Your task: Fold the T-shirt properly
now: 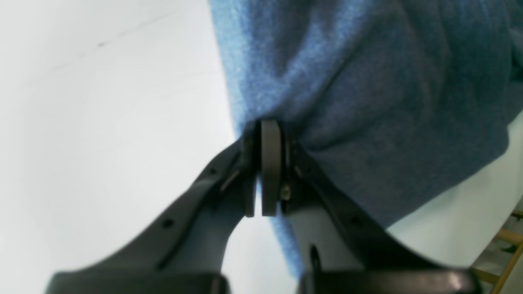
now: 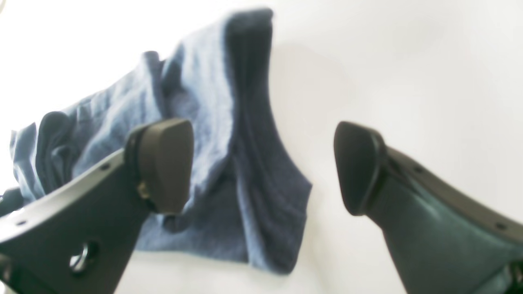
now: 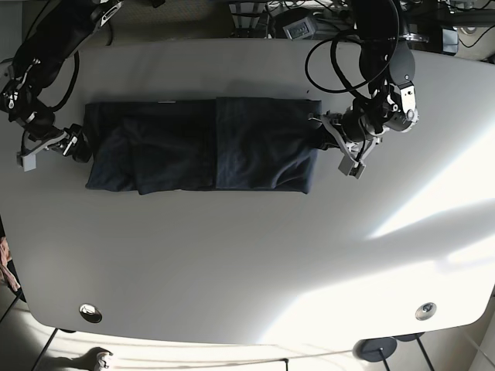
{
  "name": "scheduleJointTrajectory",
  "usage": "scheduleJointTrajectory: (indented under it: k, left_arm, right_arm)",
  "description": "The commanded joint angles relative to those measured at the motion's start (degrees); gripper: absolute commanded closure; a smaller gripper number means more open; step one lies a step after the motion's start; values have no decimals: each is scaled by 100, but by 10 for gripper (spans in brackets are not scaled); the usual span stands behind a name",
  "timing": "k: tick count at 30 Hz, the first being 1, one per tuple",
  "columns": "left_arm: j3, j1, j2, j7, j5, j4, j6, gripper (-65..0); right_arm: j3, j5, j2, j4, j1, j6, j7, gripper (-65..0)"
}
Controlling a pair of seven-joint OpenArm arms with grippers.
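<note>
The dark blue T-shirt (image 3: pixel 201 147) lies on the white table (image 3: pixel 232 263) as a long band folded lengthwise. My left gripper (image 3: pixel 322 128) is at the shirt's right end. In the left wrist view it (image 1: pixel 263 124) is shut, with the edge of the shirt (image 1: pixel 367 102) pinched at its tips. My right gripper (image 3: pixel 77 144) is at the shirt's left end. In the right wrist view it (image 2: pixel 261 167) is open, one finger (image 2: pixel 163 163) over the cloth (image 2: pixel 229 163), the other (image 2: pixel 359 167) over bare table.
Cables and equipment (image 3: pixel 298 23) sit along the table's back edge. Two round fittings (image 3: pixel 90 313) (image 3: pixel 424 311) are set near the front edge. A wooden frame (image 1: pixel 506 241) shows past the table edge in the left wrist view.
</note>
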Motion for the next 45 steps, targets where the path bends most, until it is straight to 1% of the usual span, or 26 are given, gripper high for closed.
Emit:
scheduleJointTrajectory:
  k: [1,3,5,7,9,10,12,14,15,16,18,19,20,21,24,25,26,27,28,31,33,34,37,39,42,45]
  left_arm:
    - [-4,-74,-39,-95,-56,71,-35,0]
    - [-31,-65,-48,-95,-47,71,-35,0]
    - [-31,-65,-48,-95,-47,71,-43,0]
    - [-22,-65,-118,-95,-56,71,-43,0]
    - [-22,-74,-136,-95,-56,71,-43,0]
    - [-22,-74,-136,-95,-56,89,-43,0]
    - [-22,-83,-136,-95,-56,98,-43,0]
    - [-22,-83,-144,-95,-56,98,-43,0]
    - [-13,-83,-144,-95,-56,89,-43,0]
    - [-4,-83,-144,-95,-56,89,-43,0]
    - [-4,-83,-136,-95,-65,89,-43,0]
    - [-4,-83,-136,-95,-65,89,-43,0]
    - [-4,-83,-136,-95,-65,80,-43,0]
    - [-4,-83,-136,-95,-65,80,-43,0]
    - [-4,-83,-127,-95,-56,71,-43,0]
    - [5,-83,-118,-95,-47,71,-35,0]
    - [5,-83,-65,-95,-47,63,-35,0]
    - [13,-83,32,-95,-38,63,-26,0]
    - [13,-83,84,-104,-38,63,-26,0]
    - [13,-83,181,-95,-38,63,-26,0]
    - [13,-83,278,-95,-38,63,-26,0]
    - [13,-83,278,-95,-38,63,-26,0]
    - [260,-83,278,-112,-38,1,-17,0]
    - [312,-83,286,-112,-38,-140,-17,0]
    - [312,-83,295,-112,-47,-166,-17,0]
    - [304,-83,383,-112,-47,-166,-17,0]
  right_arm:
    - [2,117,215,-345,74,55,336,-515]
    - [-7,99,215,-591,74,82,450,-515]
    - [-16,81,180,-671,56,258,608,-515]
    - [-324,81,189,-864,47,346,670,-515]
    - [-526,90,154,-873,30,346,714,-515]
    - [-702,90,13,-864,-5,372,714,-514]
    - [-886,108,-136,-723,-93,346,714,-515]
    - [-1097,64,-382,-512,-111,302,740,-515]
    - [-1203,-42,-506,-486,-128,222,846,-515]
    - [-1220,-173,-576,-477,-128,135,942,-514]
    - [-1212,-428,-620,-486,-128,108,1092,-510]
    - [-1212,-543,-655,-468,-128,108,1171,-493]
    - [-1212,-569,-637,-460,-128,117,1206,-445]
    - [-1220,-569,-620,-460,-128,117,1259,-361]
    - [-1247,-595,-585,-460,-102,117,1294,-14]
    - [-1247,-595,-567,-442,-102,117,1294,-21]
    - [-1255,-595,-550,-284,-111,117,1320,-51]
    - [-1255,-595,-567,-108,-128,117,1364,-22]
    - [-1299,-595,-567,77,-190,117,1364,-16]
    - [-1510,-534,-629,1220,-498,91,1215,-21]
    - [-1493,-534,-919,2292,-656,91,793,-21]
    - [-1528,-534,-989,2714,-726,91,617,-21]
    - [-1941,-534,-1429,3813,-788,117,-42,-21]
    - [-2425,-534,-1780,4156,-805,99,-262,-21]
    - [-3049,-534,-2167,4156,-814,82,-288,-21]
    - [-3436,-534,-2352,4156,-814,82,-306,-21]
